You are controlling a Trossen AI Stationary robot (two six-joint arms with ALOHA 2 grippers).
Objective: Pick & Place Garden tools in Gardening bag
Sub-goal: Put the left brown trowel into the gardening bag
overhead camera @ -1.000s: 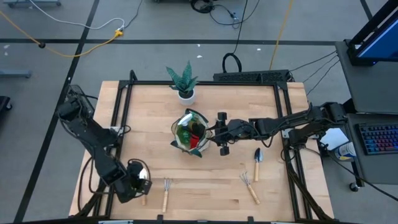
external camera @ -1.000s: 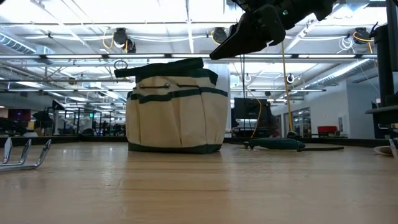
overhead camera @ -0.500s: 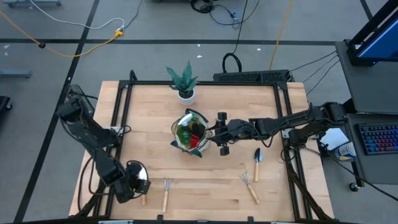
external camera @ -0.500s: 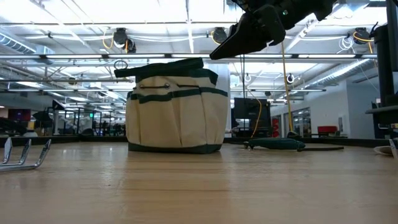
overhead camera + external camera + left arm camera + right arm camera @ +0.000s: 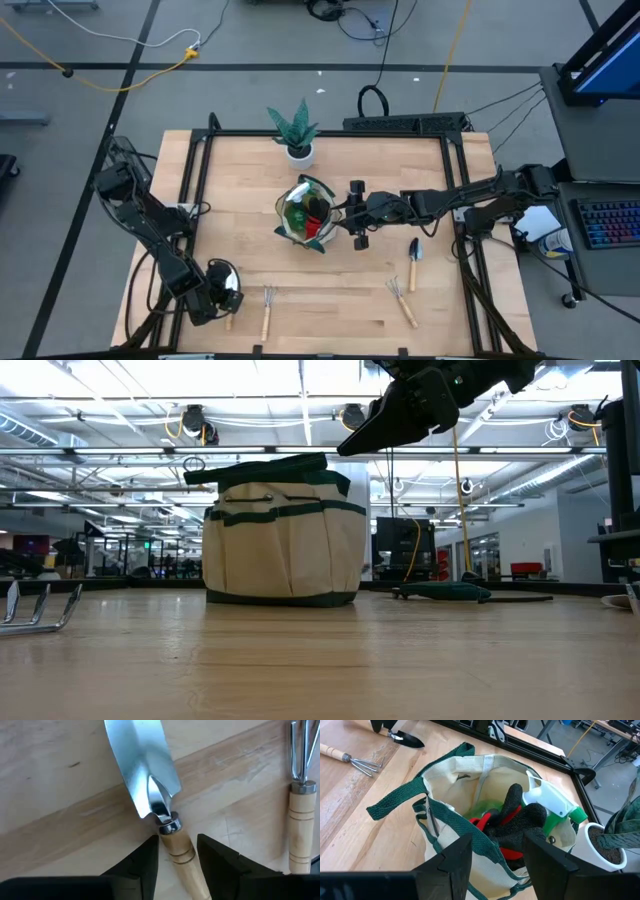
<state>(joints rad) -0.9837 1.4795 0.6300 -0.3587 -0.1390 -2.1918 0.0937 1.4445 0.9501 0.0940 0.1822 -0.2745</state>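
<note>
A trowel with a shiny blade and a wooden handle lies flat on the table near its near left corner. My left gripper points down over it, open, with one finger on each side of the handle just behind the metal collar; a thin gap shows on both sides. The beige gardening bag with green trim stands at the table's middle and holds a red-and-black glove and a green spray bottle. My right gripper hangs open just right of the bag's rim, clear of it.
A hand rake lies just right of the left gripper. A second rake and a dark trowel lie at the near right. A spiky plant in a white pot stands at the far edge, behind the bag.
My left gripper has sunk toward the trowel at the near left, without turning. The right arm, the bag and the tools have kept still.
</note>
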